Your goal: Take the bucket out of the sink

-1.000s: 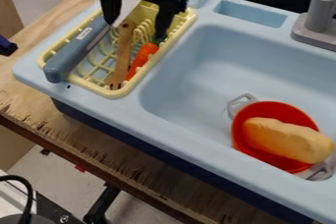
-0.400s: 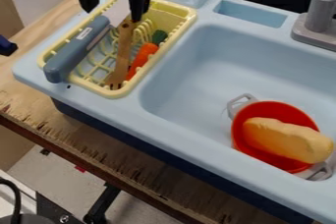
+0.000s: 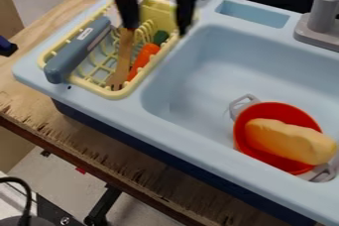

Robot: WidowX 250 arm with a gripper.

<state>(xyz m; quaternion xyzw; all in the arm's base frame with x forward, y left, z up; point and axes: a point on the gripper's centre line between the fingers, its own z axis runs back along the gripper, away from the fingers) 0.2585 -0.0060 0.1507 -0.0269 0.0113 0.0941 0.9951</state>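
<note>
Your black two-finger gripper (image 3: 156, 28) hangs released at eleven o'clock, above the yellow plastic rack (image 3: 107, 92). You find the round red bucket (image 3: 281, 110), grey-handled, at four o'clock inside the light-blue sink (image 3: 218, 71).

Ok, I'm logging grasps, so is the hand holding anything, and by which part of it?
Nothing is held: the hand hangs open over the yellow rack, and the red bucket sits in the sink.

There is one bucket (image 3: 277, 110), sink (image 3: 218, 66), rack (image 3: 109, 93), carrot (image 3: 143, 57).
</note>
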